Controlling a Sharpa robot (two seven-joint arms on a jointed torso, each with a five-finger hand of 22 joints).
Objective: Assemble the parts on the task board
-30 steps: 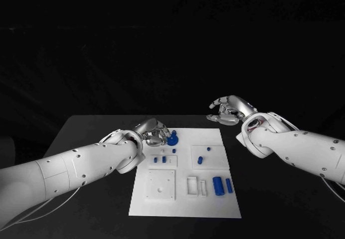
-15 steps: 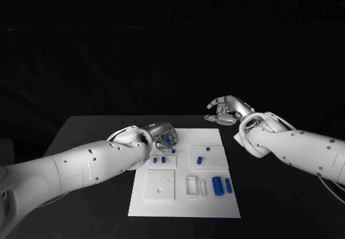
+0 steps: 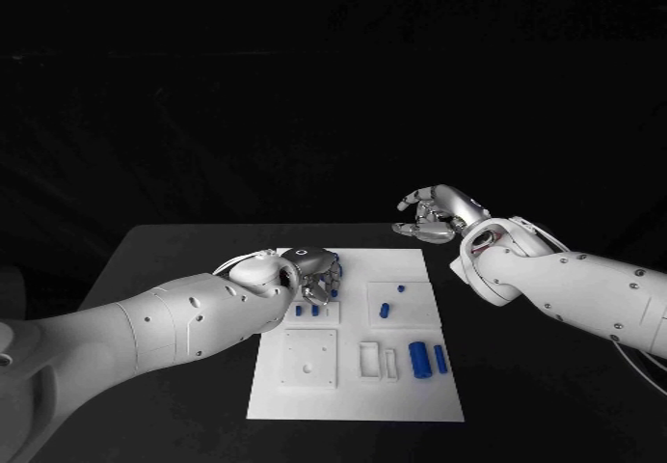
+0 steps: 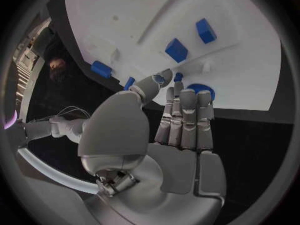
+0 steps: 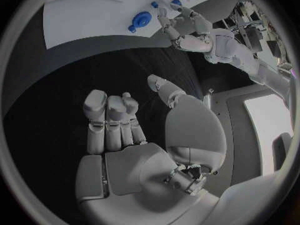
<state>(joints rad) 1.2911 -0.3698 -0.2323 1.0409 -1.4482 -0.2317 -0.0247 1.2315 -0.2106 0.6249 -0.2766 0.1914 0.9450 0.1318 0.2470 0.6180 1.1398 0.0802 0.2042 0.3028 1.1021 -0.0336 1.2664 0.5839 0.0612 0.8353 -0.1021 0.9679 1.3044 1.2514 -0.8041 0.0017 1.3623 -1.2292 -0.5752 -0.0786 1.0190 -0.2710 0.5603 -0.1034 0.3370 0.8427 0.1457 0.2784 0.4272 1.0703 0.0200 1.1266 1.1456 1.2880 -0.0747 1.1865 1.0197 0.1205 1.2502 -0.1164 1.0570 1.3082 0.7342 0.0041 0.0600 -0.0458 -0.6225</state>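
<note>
On the black table (image 3: 181,251) lies the white task board (image 3: 355,386), with blue parts spread over it. Over the board's far left corner sits the left hand (image 3: 314,271), palm down, fingers pointing at the board surface. Seen from the left wrist, its fingers (image 4: 187,115) lie straight and side by side, with the thumb set beside them. A round blue part (image 4: 201,89) lies flat on the board directly at the fingertips; only its rim shows past them. Whether the fingertips press on it or stop just short cannot be told. Nothing is seen clasped inside the hand. Two blue block parts (image 4: 176,50) stand in a raised tray further along the board, apart from the fingers.

From the head camera, two short blue parts (image 3: 307,311) lie just near the left hand, a small blue peg (image 3: 386,311) sits in the neighbouring tray, and two blue cylinders (image 3: 430,360) lie toward the near right of the board.

Beyond the board's far right corner the right hand (image 3: 434,218) hangs above the table, well apart from every part. Its fingers (image 5: 106,120) are curled partway inward and hold nothing.
</note>
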